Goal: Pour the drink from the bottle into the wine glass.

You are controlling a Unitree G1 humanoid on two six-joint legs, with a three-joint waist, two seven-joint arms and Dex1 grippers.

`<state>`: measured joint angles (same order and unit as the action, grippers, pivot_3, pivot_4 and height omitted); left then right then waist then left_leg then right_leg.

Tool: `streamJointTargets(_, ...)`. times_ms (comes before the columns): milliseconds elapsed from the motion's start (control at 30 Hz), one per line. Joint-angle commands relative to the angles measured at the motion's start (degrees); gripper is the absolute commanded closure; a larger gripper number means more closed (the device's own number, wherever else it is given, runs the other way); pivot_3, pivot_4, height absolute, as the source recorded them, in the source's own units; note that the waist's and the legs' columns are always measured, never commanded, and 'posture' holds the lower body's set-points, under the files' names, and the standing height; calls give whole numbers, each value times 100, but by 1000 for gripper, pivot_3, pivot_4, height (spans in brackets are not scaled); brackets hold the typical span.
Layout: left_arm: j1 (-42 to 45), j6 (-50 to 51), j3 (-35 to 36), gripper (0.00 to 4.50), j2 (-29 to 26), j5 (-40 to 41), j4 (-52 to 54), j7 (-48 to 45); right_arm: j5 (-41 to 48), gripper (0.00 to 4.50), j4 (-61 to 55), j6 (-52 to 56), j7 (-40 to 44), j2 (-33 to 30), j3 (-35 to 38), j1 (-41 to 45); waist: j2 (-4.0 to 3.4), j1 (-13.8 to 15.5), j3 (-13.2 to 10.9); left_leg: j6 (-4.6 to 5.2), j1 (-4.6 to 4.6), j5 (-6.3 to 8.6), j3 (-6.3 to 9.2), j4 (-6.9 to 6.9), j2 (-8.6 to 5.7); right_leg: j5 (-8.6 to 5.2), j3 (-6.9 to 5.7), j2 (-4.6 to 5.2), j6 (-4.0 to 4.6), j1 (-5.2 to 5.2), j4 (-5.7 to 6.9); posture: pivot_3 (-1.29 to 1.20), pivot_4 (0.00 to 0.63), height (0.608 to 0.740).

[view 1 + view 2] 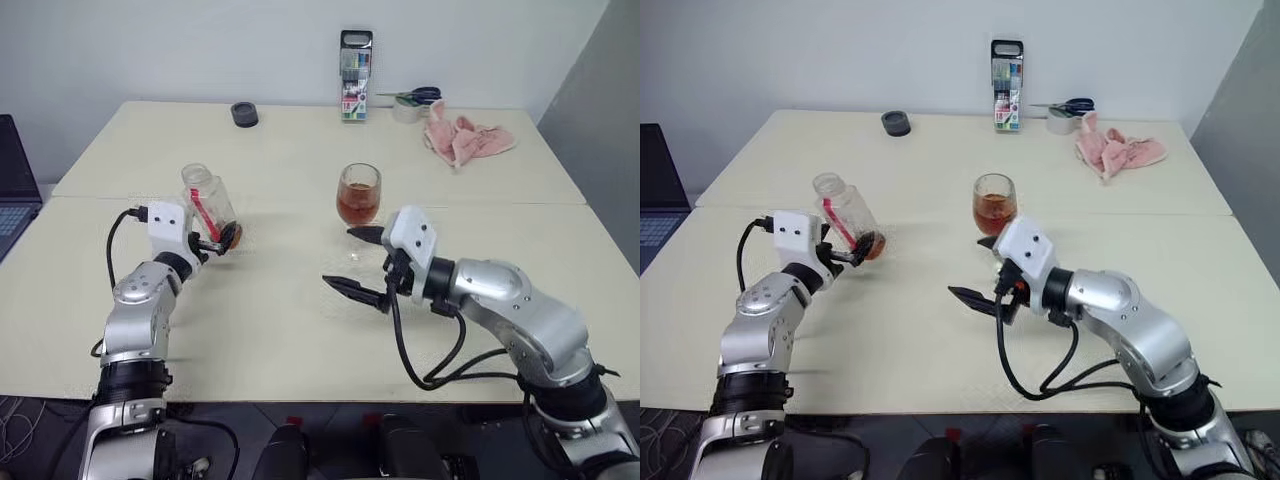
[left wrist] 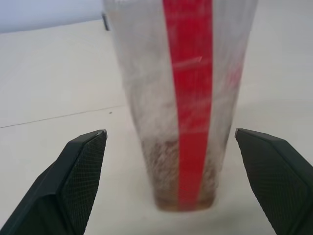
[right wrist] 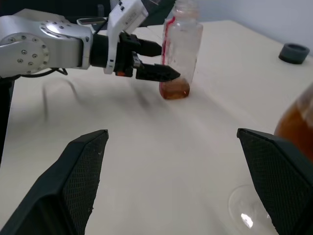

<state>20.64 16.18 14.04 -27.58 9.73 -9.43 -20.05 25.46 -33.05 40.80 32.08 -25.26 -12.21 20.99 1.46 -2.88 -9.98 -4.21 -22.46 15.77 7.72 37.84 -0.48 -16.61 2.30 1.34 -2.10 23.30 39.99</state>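
Our left gripper (image 2: 168,183) is spread wide, its 2 fingers (image 2: 73,178) standing clear on either side of the bottle (image 2: 183,98) without touching it. The bottle stands on the table (image 1: 300,330) just ahead of that gripper, uncapped, with its red label strip facing the wrist camera and only a shallow layer of the reddish-brown drink (image 3: 174,89) left at its base. From the head views the bottle looks tilted, its mouth leaning away towards the far left.

Our right gripper (image 1: 362,262) is also wide open and holds nothing, its jaws hanging just in front of the wine glass (image 1: 359,193). The glass stands upright near the middle of the table, its bowl roughly half full of the drink.

Along the far edge we see a dark cap (image 1: 244,114), a marker pack (image 1: 355,75), scissors (image 1: 415,96) on a tape roll, and a pink cloth (image 1: 462,138).
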Motion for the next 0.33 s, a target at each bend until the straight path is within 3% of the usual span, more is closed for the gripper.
streamJointTargets(33, -403, -263, 148, 17, -24, -237, 748, 373, -94, 0, -130, -883, -228, 321, 366, -775, 0, 13, 0, 0, 0, 0, -1, -2, 2, 0, 2, 1, 0, 0, -1, 0, 150, 740)
streamJointTargets(167, -860, -697, 321, 17, 148, -4, 1181, 339, -597, 0, 559, -1992, -740, 901, 572, -1574, 0, 40, 0, 1, 9, 1, -5, 0, 2, 0, 2, -3, -1, -7, 1, 0, 150, 740)
streamJointTargets(333, -1207, -906, 329, 17, 298, 5, 1442, 369, -1029, 0, 1059, -2775, -1009, 1333, 566, -1773, -2, 51, 0, 1, 31, 0, -17, -5, 4, 1, 12, -10, -1, -14, 4, 0, 150, 740)
